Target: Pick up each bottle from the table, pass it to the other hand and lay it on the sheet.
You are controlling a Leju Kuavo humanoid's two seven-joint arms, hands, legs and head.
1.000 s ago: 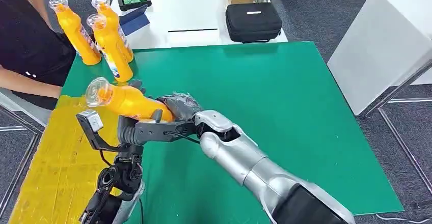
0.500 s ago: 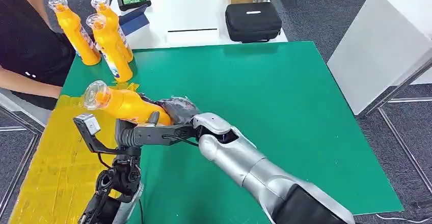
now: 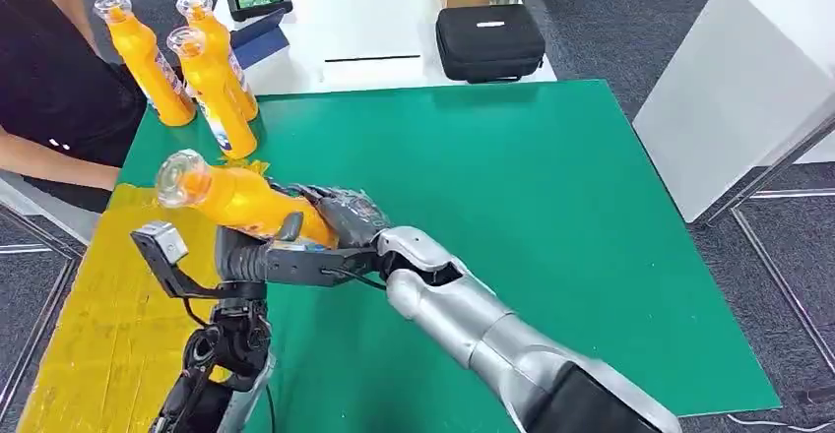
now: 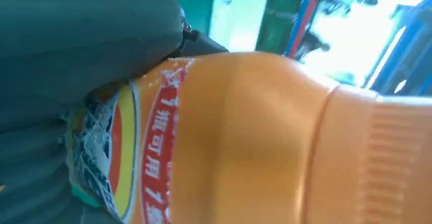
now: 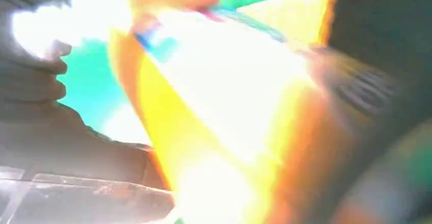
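Both hands are on one orange bottle [image 3: 241,202] here, held tilted above the desk [image 3: 551,216], right over the line where the green mat meets the yellow sheet [image 3: 89,325]. Its clear cap end points up and towards the person's side. The right hand [image 3: 340,215] is opening at the bottle's base, fingers straightened alongside it. The left hand [image 3: 271,256] comes in from beneath, its fingers [image 3: 291,226] up against the lower body of the bottle (whether they truly grip or merely touch, I cannot tell). In the left wrist view the bottle [image 4: 254,142] sits hard against the dark hand [image 4: 76,46], label showing. The right wrist view is washed out by glare. Three more orange bottles [image 3: 212,84] stand upright together at the far left corner of the desk, beside a person in black [image 3: 49,89]. Behind them, a black case [image 3: 489,41] rests on a white table [image 3: 384,30].
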